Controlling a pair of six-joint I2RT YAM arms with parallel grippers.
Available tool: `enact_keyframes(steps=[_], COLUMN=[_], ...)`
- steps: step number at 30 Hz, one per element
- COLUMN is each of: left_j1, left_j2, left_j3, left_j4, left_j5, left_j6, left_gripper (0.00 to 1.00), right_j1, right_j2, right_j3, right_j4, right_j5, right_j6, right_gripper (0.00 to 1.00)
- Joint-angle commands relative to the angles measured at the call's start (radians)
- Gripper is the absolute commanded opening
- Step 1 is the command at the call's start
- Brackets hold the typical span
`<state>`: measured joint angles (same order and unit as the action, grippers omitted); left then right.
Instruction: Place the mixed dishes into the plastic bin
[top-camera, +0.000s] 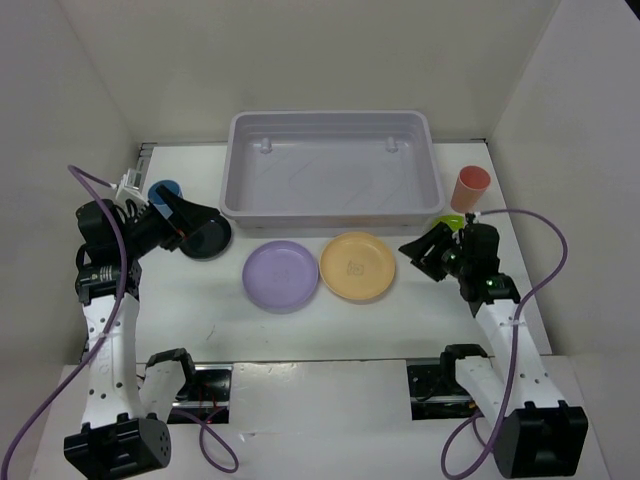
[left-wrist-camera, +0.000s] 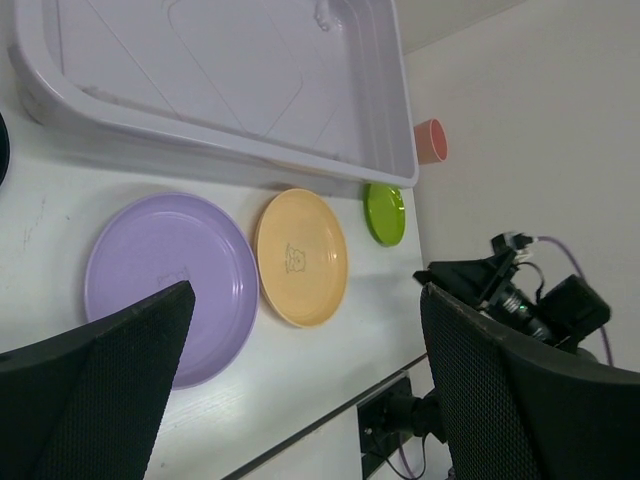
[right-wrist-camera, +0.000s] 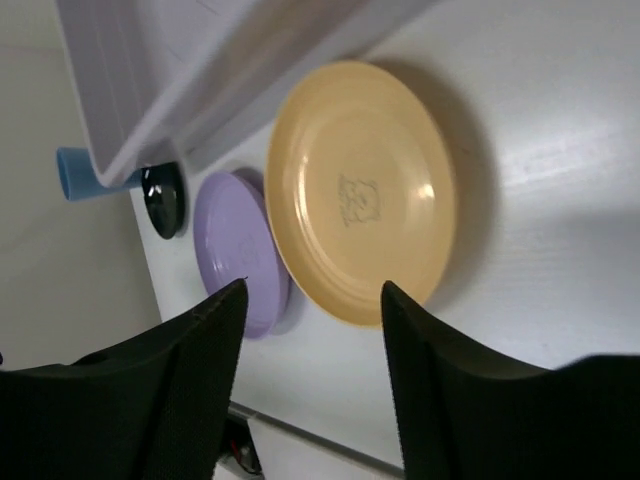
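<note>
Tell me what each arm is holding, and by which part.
Nothing is held. The left gripper and the right gripper both have their jaws open and empty.

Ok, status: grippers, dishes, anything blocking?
Left gripper, right gripper open, empty. Plastic bin empty; lilac plate, yellow plate in front, untouched. Nothing blocking.

plastic bin open above | lilac plate, yellow plate lie before its near wall
</note>
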<state>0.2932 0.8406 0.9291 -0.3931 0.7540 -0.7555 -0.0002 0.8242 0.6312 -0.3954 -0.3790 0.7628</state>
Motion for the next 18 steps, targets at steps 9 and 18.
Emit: enact_keyframes(steps=[9,18], left_j1=[0.003,0.003], left_j2=[0.031,0.04], left_j3=[-0.007,0.002], left_j4=[0.053,0.053], left_j5=[0.031,0.042], left_j6=[-0.001,-0.001], left_gripper=[1.0,1.0], right_j1=[0.014,0.124], right_j2=[-0.005,0.357], right_j3=[-0.145,-0.163], right_j4=[0.122,0.348], right_j5=[0.104,0.18], right_j6=[0.122,0.101], right_gripper=[0.77,0.76])
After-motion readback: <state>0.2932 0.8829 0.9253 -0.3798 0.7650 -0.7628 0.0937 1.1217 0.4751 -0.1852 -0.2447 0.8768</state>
